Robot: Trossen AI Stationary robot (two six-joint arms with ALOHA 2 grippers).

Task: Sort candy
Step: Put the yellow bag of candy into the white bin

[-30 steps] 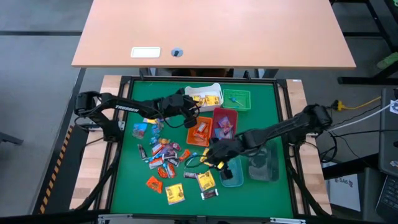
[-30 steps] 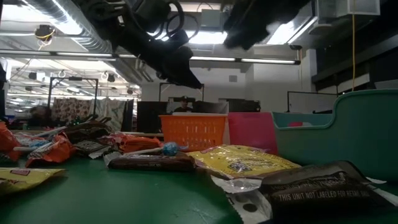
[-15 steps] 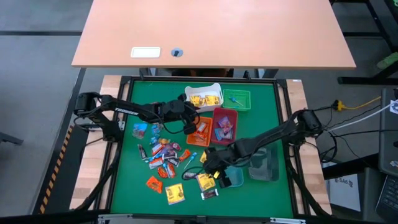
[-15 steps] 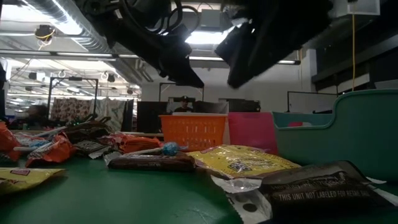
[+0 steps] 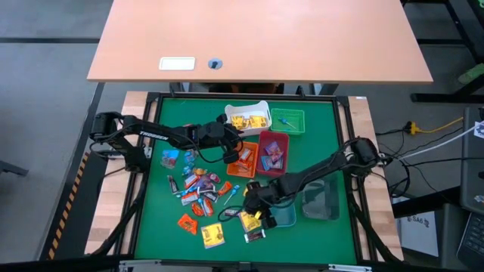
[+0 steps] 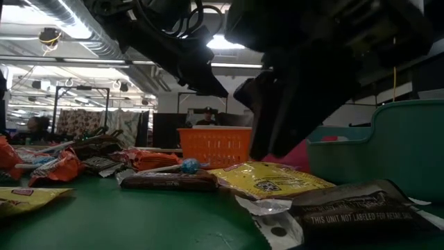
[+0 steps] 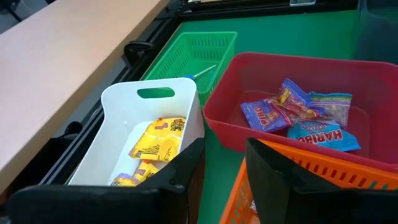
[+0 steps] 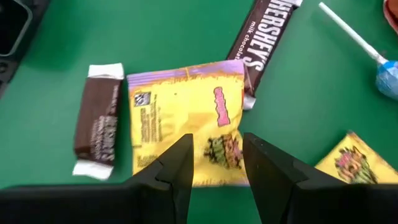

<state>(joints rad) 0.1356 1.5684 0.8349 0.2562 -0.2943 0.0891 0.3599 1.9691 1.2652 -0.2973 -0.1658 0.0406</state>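
Candy lies loose on the green mat (image 5: 159, 219), most of it in a pile (image 5: 198, 189) left of centre. My right gripper (image 8: 217, 158) hangs open, pointing steeply down, just above a yellow candy packet (image 8: 186, 118) that lies flat on the mat; its fingers stand over the packet's far right part, clear of it. In the low view this gripper (image 6: 274, 139) is still above the packet (image 6: 267, 179). My left gripper (image 7: 221, 168) is open with nothing in it, hovering between the white bin (image 7: 134, 134) and the orange bin (image 7: 311, 165).
A dark Hershey's bar (image 8: 264, 31), a small brown bar (image 8: 99, 121) and a blue lollipop (image 8: 385, 78) lie around the yellow packet. The red bin (image 7: 261, 74) holds packets and the green bin (image 7: 199, 53) a lollipop. A teal bin (image 5: 283, 215) and a clear bin (image 5: 321, 200) stand at the right.
My right gripper has come down until it hangs just above the yellow packet. Its fingers have stayed open. The candy has not moved.
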